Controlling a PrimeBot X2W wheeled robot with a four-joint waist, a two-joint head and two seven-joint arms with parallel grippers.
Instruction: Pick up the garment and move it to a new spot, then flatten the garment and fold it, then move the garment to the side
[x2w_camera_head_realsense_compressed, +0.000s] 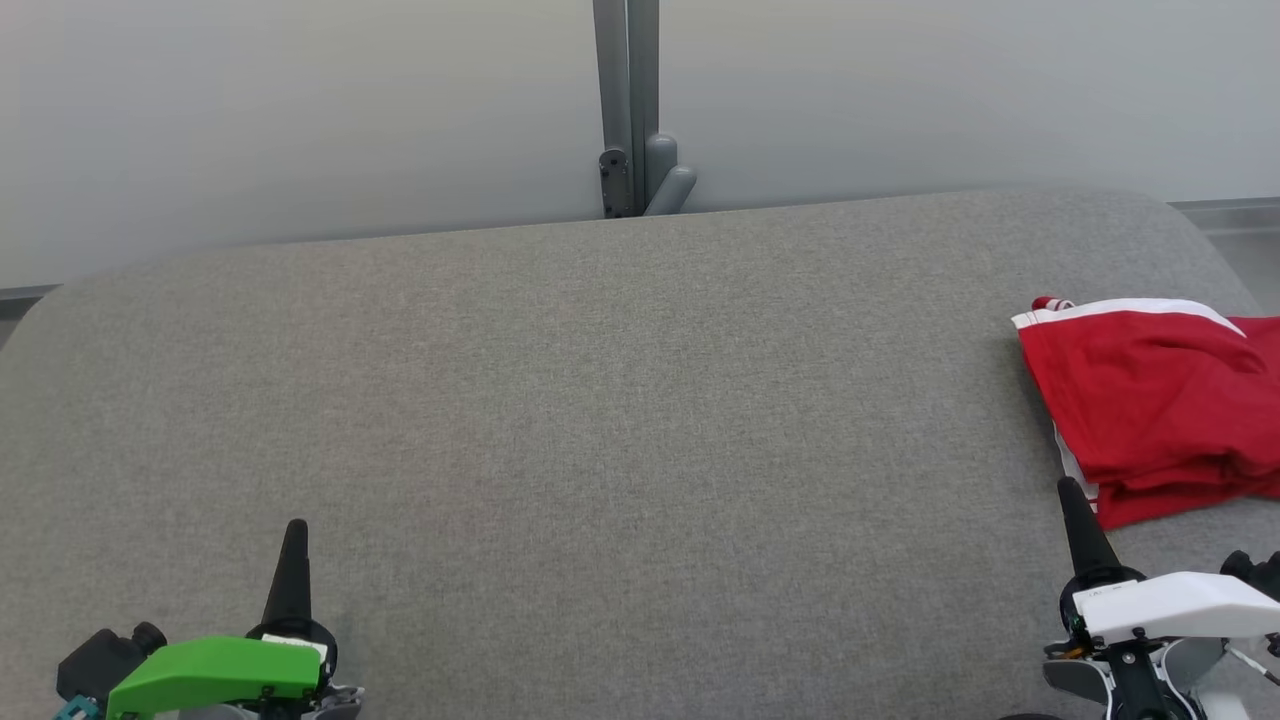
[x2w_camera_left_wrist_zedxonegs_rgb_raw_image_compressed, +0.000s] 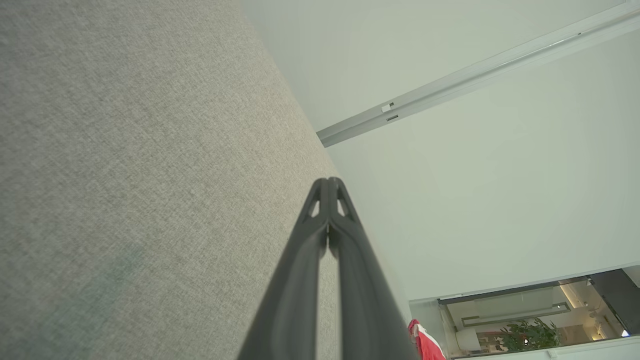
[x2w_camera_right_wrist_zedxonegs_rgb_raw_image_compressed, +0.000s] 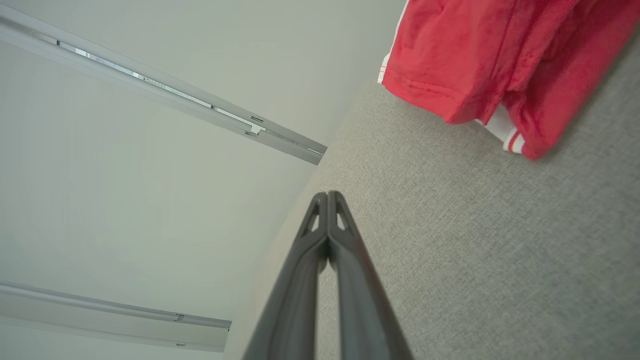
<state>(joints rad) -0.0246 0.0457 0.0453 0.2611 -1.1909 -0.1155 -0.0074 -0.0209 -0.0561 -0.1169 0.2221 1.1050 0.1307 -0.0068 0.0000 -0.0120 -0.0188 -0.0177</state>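
The garment (x2w_camera_head_realsense_compressed: 1160, 405) is red with white trim and lies folded at the right edge of the grey fabric surface (x2w_camera_head_realsense_compressed: 600, 450). In the right wrist view the garment (x2w_camera_right_wrist_zedxonegs_rgb_raw_image_compressed: 490, 55) fills the upper right, beyond my fingertips. A sliver of the garment (x2w_camera_left_wrist_zedxonegs_rgb_raw_image_compressed: 427, 345) shows at the bottom of the left wrist view. My right gripper (x2w_camera_head_realsense_compressed: 1068, 487) is shut and empty, its tip just short of the garment's near edge. My left gripper (x2w_camera_head_realsense_compressed: 296, 527) is shut and empty at the lower left, far from the garment. Both wrist views show the fingers pressed together: left gripper (x2w_camera_left_wrist_zedxonegs_rgb_raw_image_compressed: 329, 181), right gripper (x2w_camera_right_wrist_zedxonegs_rgb_raw_image_compressed: 327, 195).
A grey metal post (x2w_camera_head_realsense_compressed: 628, 105) with a bracket stands behind the surface's far edge, against a pale wall. The surface's rounded far corners fall away at left and right. A wide stretch of bare grey fabric lies between the two grippers.
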